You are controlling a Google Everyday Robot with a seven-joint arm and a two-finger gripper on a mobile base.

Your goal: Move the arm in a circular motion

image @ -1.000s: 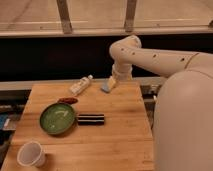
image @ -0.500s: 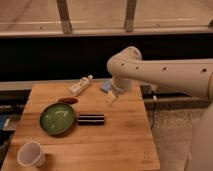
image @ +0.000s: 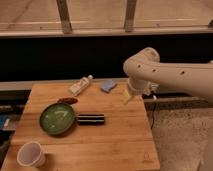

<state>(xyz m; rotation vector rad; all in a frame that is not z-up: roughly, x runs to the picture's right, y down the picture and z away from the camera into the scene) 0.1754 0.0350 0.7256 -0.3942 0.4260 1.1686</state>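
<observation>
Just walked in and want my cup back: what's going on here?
The cream-white arm is just moving in the air; it handles nothing. Its claw hangs over the far right part of the wooden table, near the blue item, and has drifted rightward in the last second. The green bowl, white cup, white tube and dark bar lie on the table, apart from it.

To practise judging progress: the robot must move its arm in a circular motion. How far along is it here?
Done: within the last second the arm has swept its gripper rightward and toward the camera, an arc only. In hand: the gripper hangs over the wooden table's far right part, right of the blue sponge. Left: the remainder of the circle back to its start.
</observation>
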